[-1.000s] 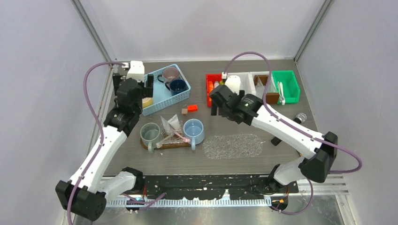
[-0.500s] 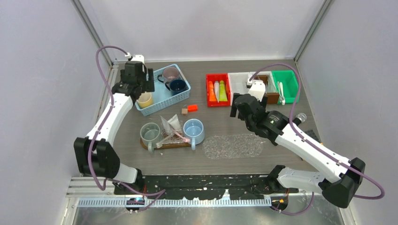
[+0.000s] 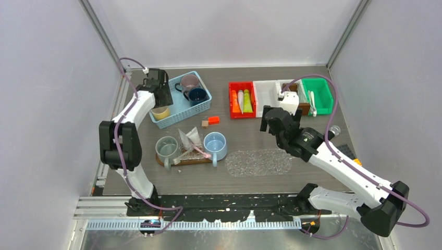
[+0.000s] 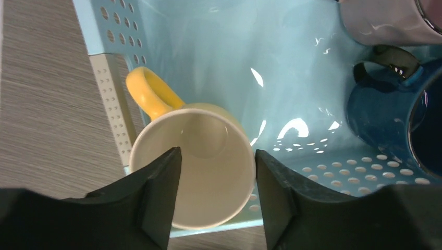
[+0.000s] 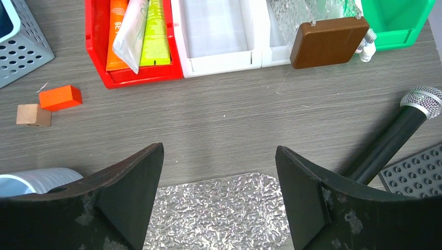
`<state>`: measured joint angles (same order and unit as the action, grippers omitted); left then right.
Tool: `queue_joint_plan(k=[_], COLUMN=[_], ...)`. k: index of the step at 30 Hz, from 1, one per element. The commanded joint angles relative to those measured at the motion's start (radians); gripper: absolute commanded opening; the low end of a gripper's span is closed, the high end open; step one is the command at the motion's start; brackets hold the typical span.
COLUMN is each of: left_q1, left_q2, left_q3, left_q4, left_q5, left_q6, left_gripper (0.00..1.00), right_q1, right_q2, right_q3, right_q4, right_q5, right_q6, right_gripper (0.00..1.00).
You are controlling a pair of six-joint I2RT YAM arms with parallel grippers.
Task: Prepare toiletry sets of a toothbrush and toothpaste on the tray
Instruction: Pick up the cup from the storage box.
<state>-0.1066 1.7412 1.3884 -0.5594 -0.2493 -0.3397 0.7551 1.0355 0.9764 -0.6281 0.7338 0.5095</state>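
1. Cream-yellow mug (image 4: 206,161) sits in the blue basket (image 4: 208,62), far left; navy mug (image 4: 385,120) and mauve mug (image 4: 385,21) are beside it.
2. Left gripper (image 4: 216,156): jaws apart, straddling that mug's rim, not clamped.
3. Toothpaste tubes (image 5: 138,31) lie in the red bin (image 5: 96,47), far centre.
4. Tray (image 3: 195,162), near left, carries the grey-green mug (image 3: 167,147) and light blue mug (image 3: 215,144).
5. Right gripper (image 5: 219,156): spread wide over the table (image 5: 234,120), holding nothing.
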Motion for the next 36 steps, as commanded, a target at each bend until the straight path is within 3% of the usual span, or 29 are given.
queue_joint_plan(k=[1,7,14,25,36], left_q1=[0.012,0.016,0.016,-0.007,-0.223], left_q2=[0.054,0.122,0.103,-0.072,-0.150], left_q3=[0.064,0.100,0.132,0.215,0.403], left_q4=[0.007,0.002,-0.019,-0.068,-0.193], left_q5=[0.019,0.030,0.057,0.156,0.329], left_q6=[-0.038,-0.034,0.004,0.189,0.523], left_gripper=[0.53,0.35,0.00,0.00,0.00], right_q1=[-0.005,-0.005,-0.005,-0.005,-0.005], right_q2=[-0.034,-0.042,-0.062,-0.097,-0.166], right_q3=[0.001,-0.005,-0.010,-0.004,0.006], right_q4=[0.045,0.044,0.045,0.043,0.018], right_q5=[0.040,0.047,0.056,0.047,0.037], right_q6=[-0.009,-0.012,-0.018,-0.013,-0.029], right_gripper=[0.85,0.85,0.85,0.85,0.85])
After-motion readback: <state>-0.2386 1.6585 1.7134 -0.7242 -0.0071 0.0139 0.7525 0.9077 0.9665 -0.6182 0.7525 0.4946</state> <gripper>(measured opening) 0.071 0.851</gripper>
